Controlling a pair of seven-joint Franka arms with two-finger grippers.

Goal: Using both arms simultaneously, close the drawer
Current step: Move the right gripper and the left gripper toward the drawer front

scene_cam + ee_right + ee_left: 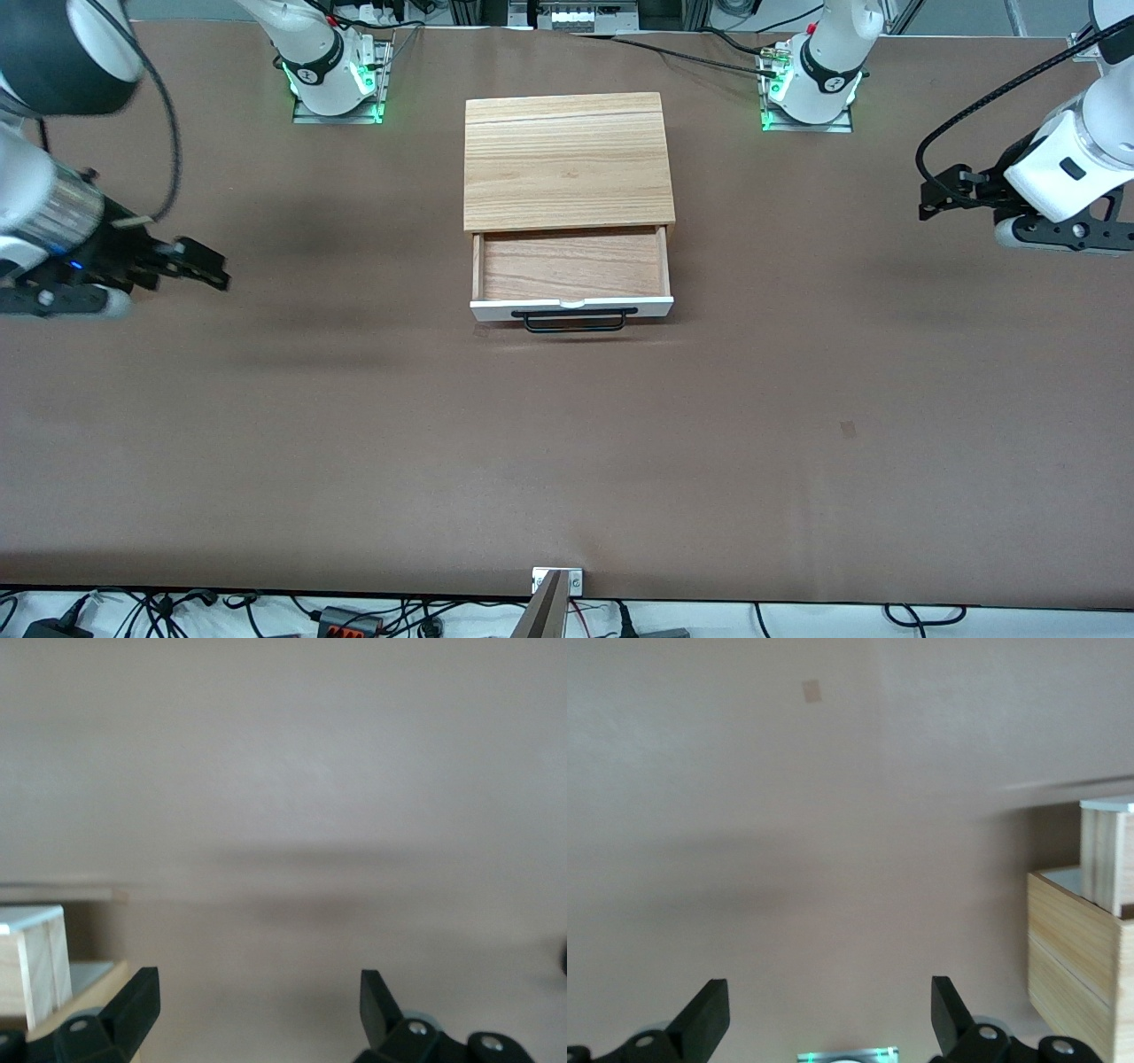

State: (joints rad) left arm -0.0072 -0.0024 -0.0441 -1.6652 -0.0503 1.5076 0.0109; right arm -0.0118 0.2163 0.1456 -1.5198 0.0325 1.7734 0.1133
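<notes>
The drawer (571,276) stands pulled out of its light-wood casing (567,161) at mid-table, its white front and black handle (574,320) on the side nearer the front camera and its reddish-brown inside bare. The front view alone shows this whole, with the right gripper (208,266) over the table at the right arm's end and the left gripper (930,197) over the left arm's end, both well apart from the drawer. Each wrist view adds its own gripper's fingers (709,1014) (133,997) spread wide with nothing between them, and only a corner of the casing (1072,948) (40,966)
</notes>
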